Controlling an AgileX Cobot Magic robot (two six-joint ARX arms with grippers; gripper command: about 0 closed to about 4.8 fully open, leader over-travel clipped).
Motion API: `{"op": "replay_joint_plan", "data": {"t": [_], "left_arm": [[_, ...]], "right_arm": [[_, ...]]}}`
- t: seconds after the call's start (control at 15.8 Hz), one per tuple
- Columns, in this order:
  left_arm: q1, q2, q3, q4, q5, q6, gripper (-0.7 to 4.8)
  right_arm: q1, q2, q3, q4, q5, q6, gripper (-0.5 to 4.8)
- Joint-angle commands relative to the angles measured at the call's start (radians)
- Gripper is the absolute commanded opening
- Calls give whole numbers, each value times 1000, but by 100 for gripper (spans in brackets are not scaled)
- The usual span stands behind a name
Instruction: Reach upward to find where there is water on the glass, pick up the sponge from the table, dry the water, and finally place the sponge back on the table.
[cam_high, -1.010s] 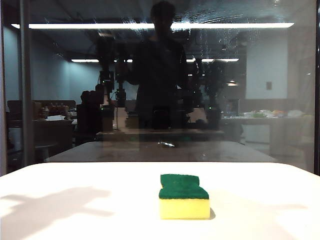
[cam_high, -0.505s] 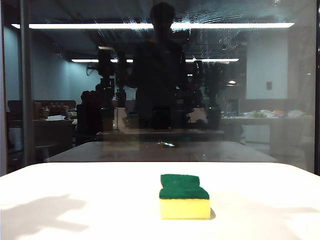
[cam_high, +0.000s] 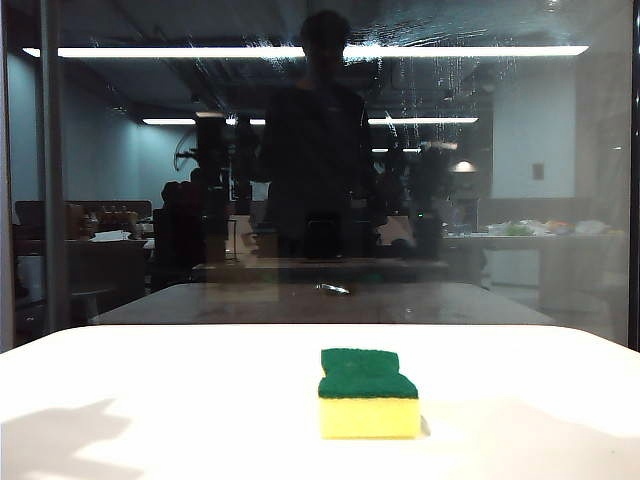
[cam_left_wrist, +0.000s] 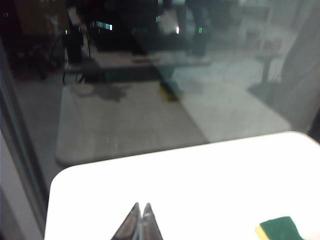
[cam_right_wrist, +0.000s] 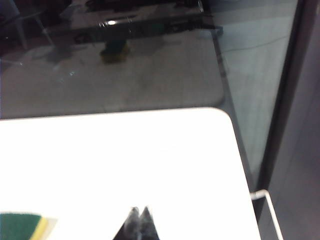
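Sponge (cam_high: 368, 393), lower centre: light, squashy foam; pinch its yellow sides. Left gripper (cam_left_wrist: 139, 218) and right gripper (cam_right_wrist: 139, 217) both closed, empty.

- The table (cam_high: 150, 370) is showing a smooth white finish.
- The glass (cam_high: 560, 200) is gleaming dark and reflective.
- The sponge (cam_high: 368, 394) is showing yellow foam under a rough green top.

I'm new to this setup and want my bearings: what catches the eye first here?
The yellow sponge with its green top, alone mid-table, in front of the dark glass. High on the pane, water streaks pale near the light strips. The left gripper and right gripper are shut, empty, above the table.
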Motion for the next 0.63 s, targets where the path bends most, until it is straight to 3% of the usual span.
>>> {"op": "replay_joint_plan", "data": {"t": [0.06,0.63], "left_arm": [[1,-51,-60,54,-3,-13,-5],[1,-188,-227,150,-6,-52,-5]], "right_arm": [[1,-82,-62,18,26,35,-9],[2,-272,-180,-13,48,36,-9]]}}
